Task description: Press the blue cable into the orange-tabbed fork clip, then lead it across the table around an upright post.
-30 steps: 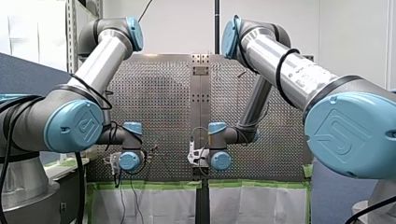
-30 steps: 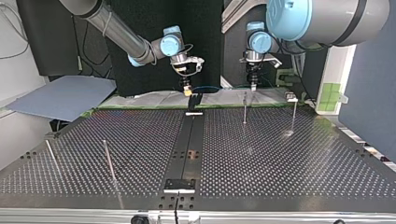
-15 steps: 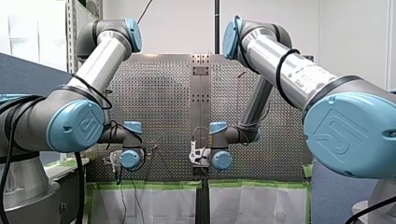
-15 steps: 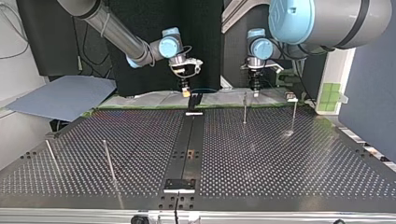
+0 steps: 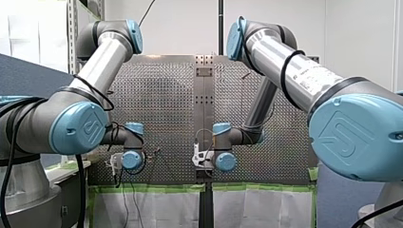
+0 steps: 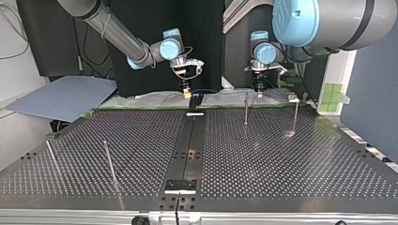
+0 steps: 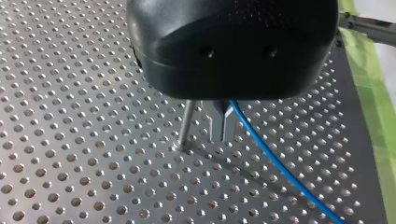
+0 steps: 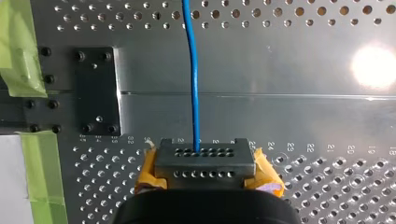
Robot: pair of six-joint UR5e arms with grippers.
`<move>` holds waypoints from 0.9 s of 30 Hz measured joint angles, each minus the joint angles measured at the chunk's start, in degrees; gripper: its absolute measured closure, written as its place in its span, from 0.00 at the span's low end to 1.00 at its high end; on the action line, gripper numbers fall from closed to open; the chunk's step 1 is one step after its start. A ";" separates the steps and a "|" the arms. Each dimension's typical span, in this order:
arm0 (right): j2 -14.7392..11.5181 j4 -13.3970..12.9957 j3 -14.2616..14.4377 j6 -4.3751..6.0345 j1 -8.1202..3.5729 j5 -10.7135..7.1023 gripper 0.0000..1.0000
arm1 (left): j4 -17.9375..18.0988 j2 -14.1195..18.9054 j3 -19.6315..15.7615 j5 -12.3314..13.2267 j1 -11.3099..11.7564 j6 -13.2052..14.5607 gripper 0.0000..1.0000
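The left pincer (image 7: 222, 133) has edged toward the top view's right. It's clamped on the blue cable (image 7: 280, 162) just beside a post (image 7: 186, 122); farther off, the right pincer (image 8: 204, 162) pinches it too. Light, limp stuff, I'd say: grip near the post.

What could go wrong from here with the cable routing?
1. My left end effector sits close beside a post; a sideways move might knock it.
2. The cable seems to be held by my right end effector too; if the arms pull apart, it may slip from a grip.
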 joint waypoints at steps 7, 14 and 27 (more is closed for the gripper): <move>1.44 0.10 -0.15 -0.28 -0.03 0.06 1.00 | 0.09 -0.01 -0.19 0.82 0.08 0.18 1.00; 3.03 0.39 -0.66 -0.04 -0.58 0.01 1.00 | 0.27 -0.01 0.99 2.65 0.30 -0.98 1.00; 3.49 1.41 -1.28 -0.12 -1.76 0.05 1.00 | -0.12 -0.03 1.93 3.76 1.32 -2.83 1.00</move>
